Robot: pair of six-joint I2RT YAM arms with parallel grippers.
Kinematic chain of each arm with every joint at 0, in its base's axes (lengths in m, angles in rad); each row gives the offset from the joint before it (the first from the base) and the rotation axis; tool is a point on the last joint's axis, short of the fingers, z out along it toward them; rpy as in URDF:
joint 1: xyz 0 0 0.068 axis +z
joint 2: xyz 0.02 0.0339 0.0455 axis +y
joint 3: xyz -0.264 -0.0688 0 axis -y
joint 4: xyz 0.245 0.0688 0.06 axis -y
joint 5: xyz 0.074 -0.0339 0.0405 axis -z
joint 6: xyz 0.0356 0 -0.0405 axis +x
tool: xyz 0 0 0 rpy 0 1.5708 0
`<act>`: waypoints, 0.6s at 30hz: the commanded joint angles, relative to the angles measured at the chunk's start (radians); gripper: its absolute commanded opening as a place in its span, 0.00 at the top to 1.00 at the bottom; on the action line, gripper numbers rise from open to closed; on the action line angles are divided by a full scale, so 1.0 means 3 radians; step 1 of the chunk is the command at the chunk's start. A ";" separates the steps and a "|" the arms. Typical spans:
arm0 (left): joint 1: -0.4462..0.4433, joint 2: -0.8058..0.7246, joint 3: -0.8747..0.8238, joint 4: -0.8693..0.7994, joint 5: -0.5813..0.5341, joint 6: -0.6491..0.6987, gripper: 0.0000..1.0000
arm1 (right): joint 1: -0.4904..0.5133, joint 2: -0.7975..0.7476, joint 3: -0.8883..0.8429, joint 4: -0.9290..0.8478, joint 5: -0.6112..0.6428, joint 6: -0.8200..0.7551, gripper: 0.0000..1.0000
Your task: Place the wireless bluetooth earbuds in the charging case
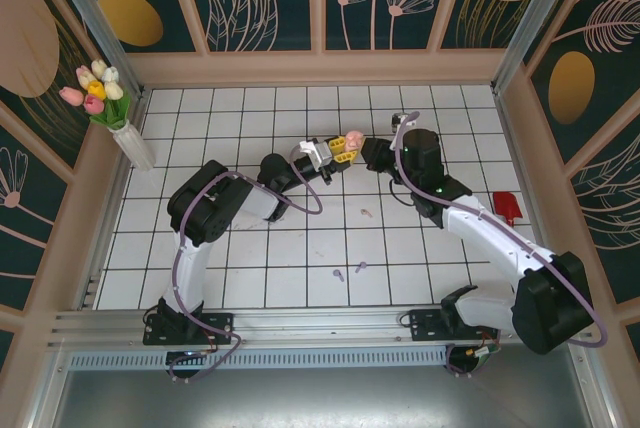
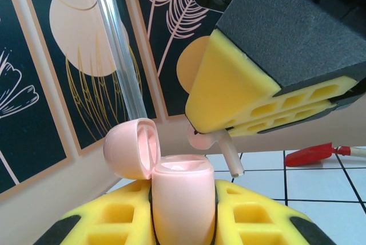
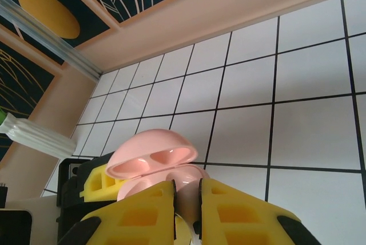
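Above the open pink case [image 2: 182, 196], clamped tight in the left gripper [image 2: 183, 219], the right gripper [image 3: 187, 199], pinched on a pink earbud [image 2: 220, 145], should descend slowly, stem-first and square

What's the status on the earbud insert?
Both shut: left gripper on the open pink charging case, right gripper on a pink earbud. Earbud at the case mouth, not seated. Nothing between them.
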 commanded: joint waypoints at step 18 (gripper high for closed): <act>-0.0014 -0.0013 0.0026 0.0200 0.0014 -0.0001 1.00 | -0.0027 -0.0145 0.0038 0.0329 0.0096 0.0052 0.84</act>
